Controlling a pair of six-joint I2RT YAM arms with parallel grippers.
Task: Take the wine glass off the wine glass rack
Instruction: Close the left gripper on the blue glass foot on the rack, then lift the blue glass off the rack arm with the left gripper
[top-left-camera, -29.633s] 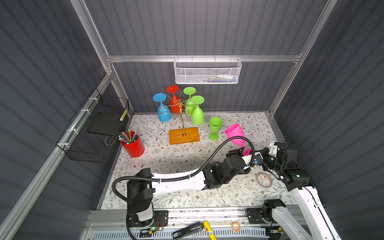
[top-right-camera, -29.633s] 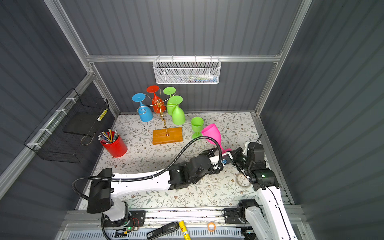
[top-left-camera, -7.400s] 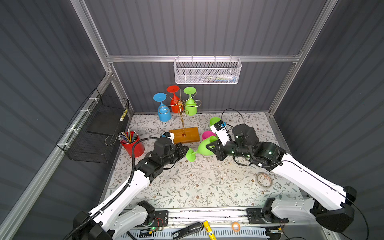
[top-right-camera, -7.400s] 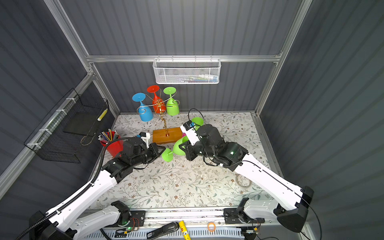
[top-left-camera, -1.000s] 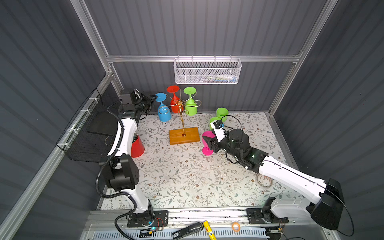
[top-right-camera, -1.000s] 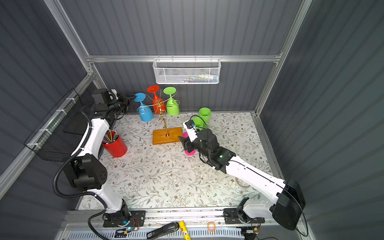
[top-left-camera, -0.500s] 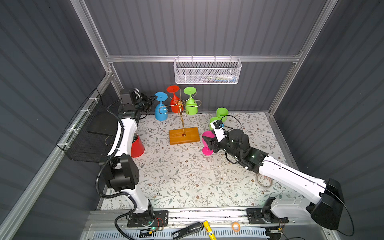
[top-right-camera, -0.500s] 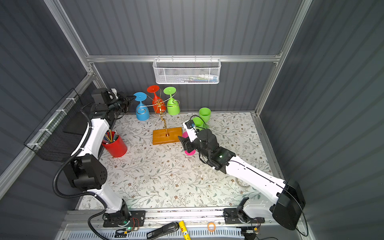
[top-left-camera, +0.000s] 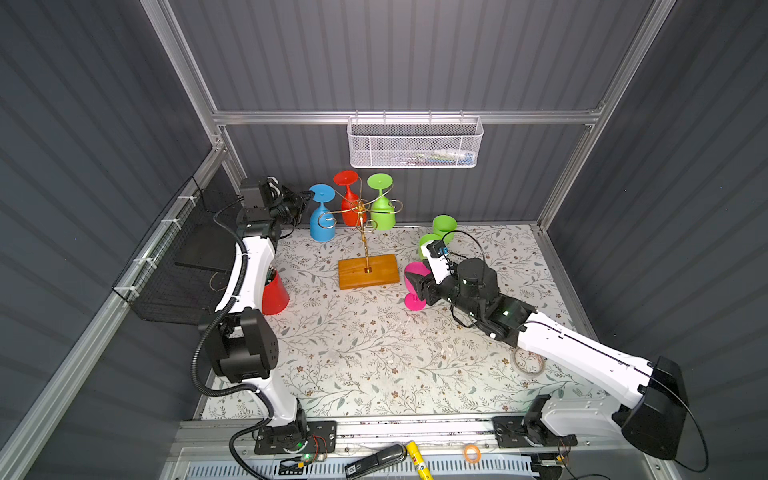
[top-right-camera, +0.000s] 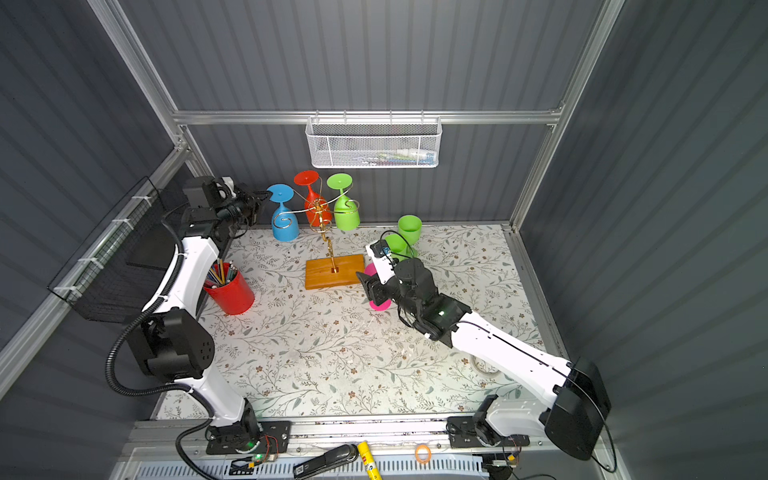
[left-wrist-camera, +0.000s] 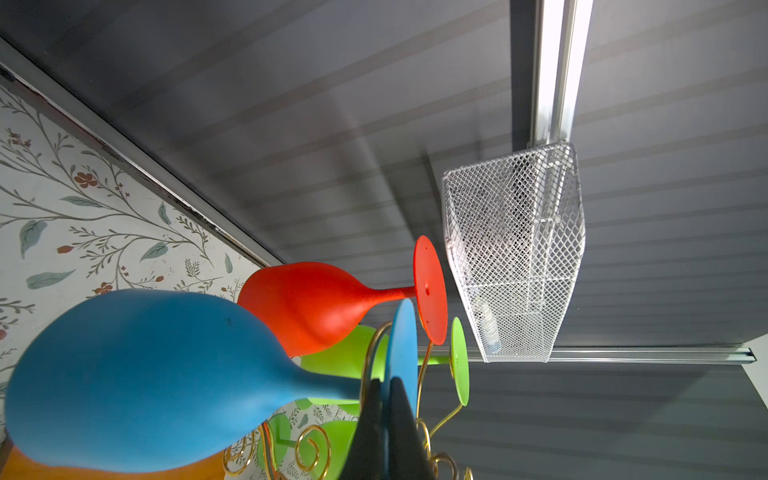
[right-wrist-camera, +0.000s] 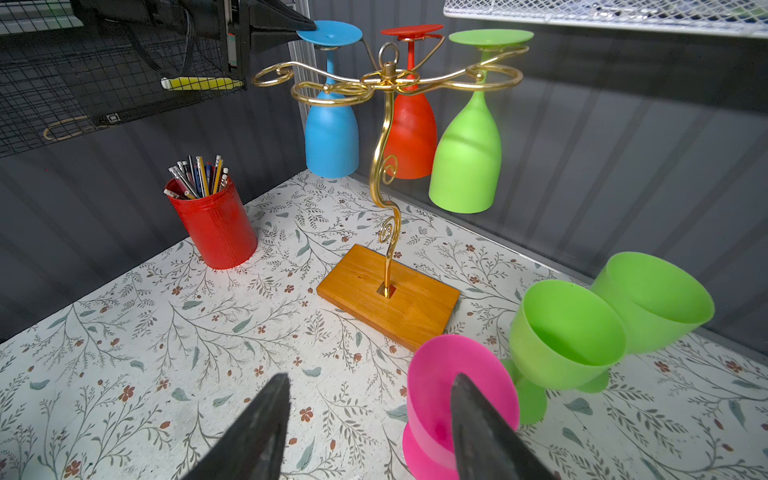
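Your L gripper (top-left-camera: 306, 195) is pinched shut on the foot of the blue wine glass (top-left-camera: 321, 226), which hangs bowl-down on the wine glass rack (top-left-camera: 353, 274) (left-side arm). R gripper (right-wrist-camera: 369, 380) gapes open beside the pink glass (right-wrist-camera: 432, 370), holding nothing.

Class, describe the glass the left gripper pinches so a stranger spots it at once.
Find the gold wine glass rack near the back wall. Three glasses hang upside down from it. Pick the blue wine glass; its neighbours are a red glass and a green glass.
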